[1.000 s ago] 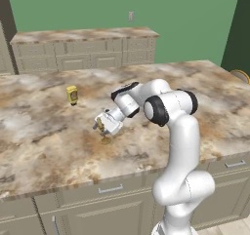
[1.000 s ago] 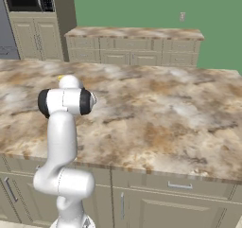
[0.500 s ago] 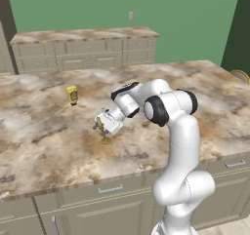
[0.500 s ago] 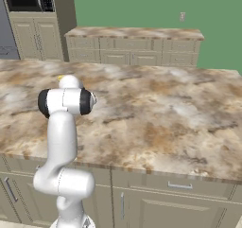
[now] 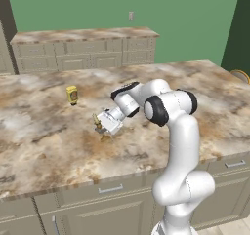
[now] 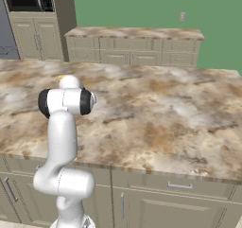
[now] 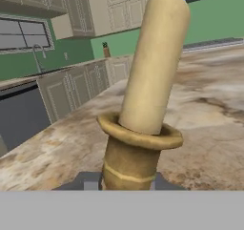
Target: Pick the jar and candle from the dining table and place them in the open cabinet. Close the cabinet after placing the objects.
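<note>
Since 1 second ago the jaws (image 5: 103,127) have narrowed onto the candle (image 7: 151,76), whose brass holder stands between the 2 fingertips (image 7: 90,181), tilted on the marbled surface (image 5: 44,141). A yellow container (image 5: 72,95) stands well apart.

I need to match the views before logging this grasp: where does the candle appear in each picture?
Left base view: the candle stands left of centre on the dining table, at the arm's tip.
Right base view: hidden; the arm's elbow covers that stretch of the dining table.
Hand view: centre, close up, rising bottom to top.
Shared landmark: the marbled dining table top.
</note>
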Controlling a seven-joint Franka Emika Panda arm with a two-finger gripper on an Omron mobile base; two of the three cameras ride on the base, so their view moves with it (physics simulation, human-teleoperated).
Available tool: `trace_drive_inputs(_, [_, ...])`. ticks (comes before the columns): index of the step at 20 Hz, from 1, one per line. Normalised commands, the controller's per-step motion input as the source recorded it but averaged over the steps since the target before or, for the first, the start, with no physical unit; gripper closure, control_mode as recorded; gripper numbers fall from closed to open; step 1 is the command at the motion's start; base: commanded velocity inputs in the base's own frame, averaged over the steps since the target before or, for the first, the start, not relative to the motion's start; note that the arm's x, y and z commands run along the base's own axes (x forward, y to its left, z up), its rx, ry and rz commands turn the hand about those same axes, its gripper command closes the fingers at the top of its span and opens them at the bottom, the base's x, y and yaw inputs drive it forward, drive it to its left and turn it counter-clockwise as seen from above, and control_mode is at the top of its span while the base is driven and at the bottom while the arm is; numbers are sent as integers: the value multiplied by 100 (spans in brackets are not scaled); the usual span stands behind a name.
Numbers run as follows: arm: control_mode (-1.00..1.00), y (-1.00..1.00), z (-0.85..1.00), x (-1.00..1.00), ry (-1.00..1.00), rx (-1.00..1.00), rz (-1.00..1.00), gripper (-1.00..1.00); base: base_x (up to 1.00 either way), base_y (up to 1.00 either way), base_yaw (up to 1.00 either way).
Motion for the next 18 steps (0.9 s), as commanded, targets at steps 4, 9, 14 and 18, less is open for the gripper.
trace_drive_inputs(4, [-100, 0, 0, 0, 0, 0, 0, 100, 0, 0, 0])
trace_drive_inputs(9, [-100, -14, 0, -3, 0, 3, 0, 100, 0, 0, 0])
trace_drive_inputs(14, [-100, -52, 7, -1, -9, 19, 0, 100, 0, 0, 0])
trace_drive_inputs(18, [-100, -48, 31, -6, -8, 16, -1, 100, 0, 0, 0])
